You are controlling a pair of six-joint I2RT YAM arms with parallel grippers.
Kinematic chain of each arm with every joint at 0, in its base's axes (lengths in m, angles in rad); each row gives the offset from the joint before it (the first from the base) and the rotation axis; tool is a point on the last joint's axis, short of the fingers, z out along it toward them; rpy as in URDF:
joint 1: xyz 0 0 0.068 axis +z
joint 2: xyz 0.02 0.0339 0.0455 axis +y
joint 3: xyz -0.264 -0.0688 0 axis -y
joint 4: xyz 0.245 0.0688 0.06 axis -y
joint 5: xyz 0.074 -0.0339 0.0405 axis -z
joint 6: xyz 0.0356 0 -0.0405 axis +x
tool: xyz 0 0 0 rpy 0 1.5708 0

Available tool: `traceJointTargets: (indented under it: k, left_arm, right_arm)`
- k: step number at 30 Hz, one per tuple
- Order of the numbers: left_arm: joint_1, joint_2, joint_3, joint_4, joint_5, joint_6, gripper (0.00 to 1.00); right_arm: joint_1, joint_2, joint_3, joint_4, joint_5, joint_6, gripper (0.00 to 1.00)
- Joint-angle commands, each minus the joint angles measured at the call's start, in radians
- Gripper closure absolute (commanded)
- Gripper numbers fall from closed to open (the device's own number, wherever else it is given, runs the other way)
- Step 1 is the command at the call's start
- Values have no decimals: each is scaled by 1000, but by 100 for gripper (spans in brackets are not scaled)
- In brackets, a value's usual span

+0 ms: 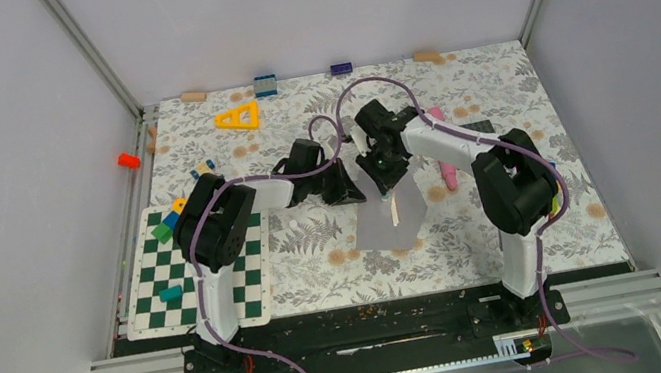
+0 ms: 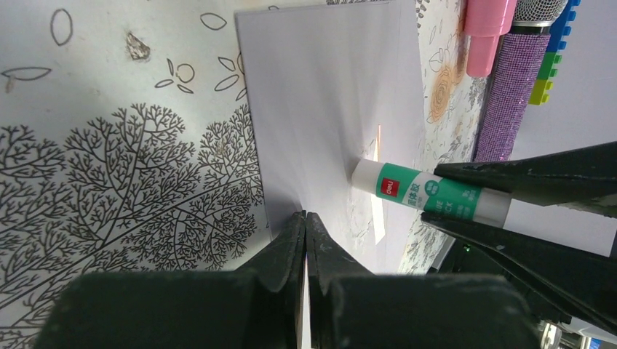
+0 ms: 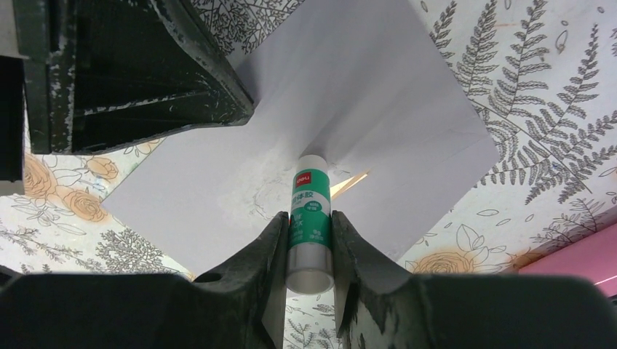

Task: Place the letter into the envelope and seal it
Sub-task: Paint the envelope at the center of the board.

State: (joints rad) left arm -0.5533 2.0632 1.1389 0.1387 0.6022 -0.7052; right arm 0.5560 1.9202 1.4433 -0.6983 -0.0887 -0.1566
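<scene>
One grey envelope (image 2: 327, 94) lies flat on the table (image 2: 109, 167), 1 tan sliver of the letter (image 3: 349, 183) showing thru its slit. L hand (image 2: 305, 225) is pinched tight on the envelope's edge. R hand (image 3: 309, 218) grips 1 glue stick (image 2: 426, 194), tip touching the paper.

Table (image 1: 315, 240), fern-and-flower print cover. Flat grey paper envelope (image 1: 385, 233) lies mid-surface. Left of envelope: green-and-white chequered board (image 1: 258, 290). Beyond envelope, far-left: yellow plastic triangle frame (image 1: 238, 117). Right of envelope: pink toy rolling pin.

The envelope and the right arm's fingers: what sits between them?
A green-and-white glue stick, gripped by those fingers, its tip on the envelope; clearest in the right wrist view.
</scene>
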Motion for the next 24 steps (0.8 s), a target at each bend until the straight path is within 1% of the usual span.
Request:
traceJointTargets:
  k: [1,4,6,11,16,20,24]
  left_arm:
    - [-17,-12,10,-54,-94,52,100]
    - [-19,-14,9,-52,-89,50,100]
    - [-19,-16,11,-41,-67,46,100]
    - [-20,-47,13,35,67,6,100]
    - [-47,-63,3,40,134,-7,100]
    - [-68,-57,-4,38,160,-14,100]
    - [-78,-49,-10,-9,131,13,100]
  right_arm:
    - [18,-49,-28,-30,-78,-27,100]
    - [20,-60,-39,-25,-85,-26,100]
    - [21,-60,-39,-19,-63,-23,100]
    - [20,-44,-30,-14,-24,-21,100]
    - [21,-43,-29,3,-11,-17,100]
    - [21,-38,-24,8,4,-17,100]
    - [20,-38,-16,9,1,-15,100]
